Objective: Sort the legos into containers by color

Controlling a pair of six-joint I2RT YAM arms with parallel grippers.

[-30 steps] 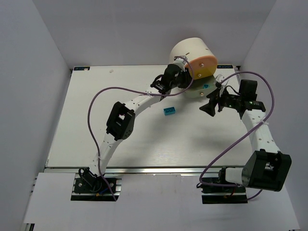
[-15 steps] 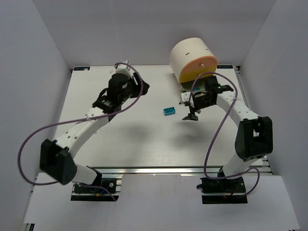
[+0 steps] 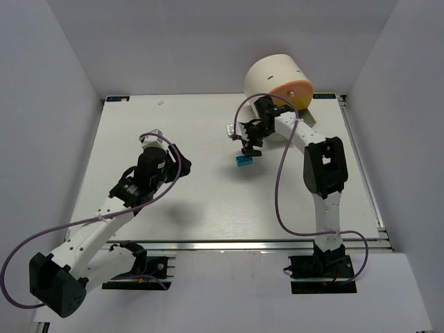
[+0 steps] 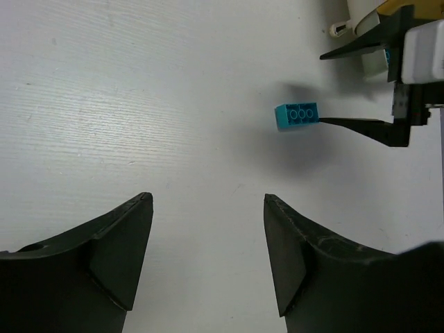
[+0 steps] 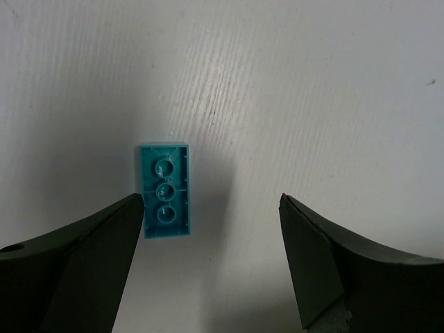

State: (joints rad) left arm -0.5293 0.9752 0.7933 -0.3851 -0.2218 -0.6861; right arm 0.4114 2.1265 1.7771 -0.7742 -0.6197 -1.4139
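One cyan-blue lego lies on the white table, left of and nearer than the cabinet. In the right wrist view the lego rests hollow side up. My right gripper hangs open over it; the gripper has the brick just ahead of its left fingertip, with nothing clamped. My left gripper is open over bare table, well left of the lego, and the gripper holds nothing. The containers sit in a cream cabinet showing an orange drawer front.
The right arm's forearm reaches across in front of the cabinet. In the left wrist view the right gripper's dark fingers flank the brick's right side. Purple cables loop beside both arms. White walls enclose the table.
The left arm has pulled back from the cabinet to the left near side, its jaws opening wider. The right gripper has swung left from the cabinet's front to above the cyan lego.
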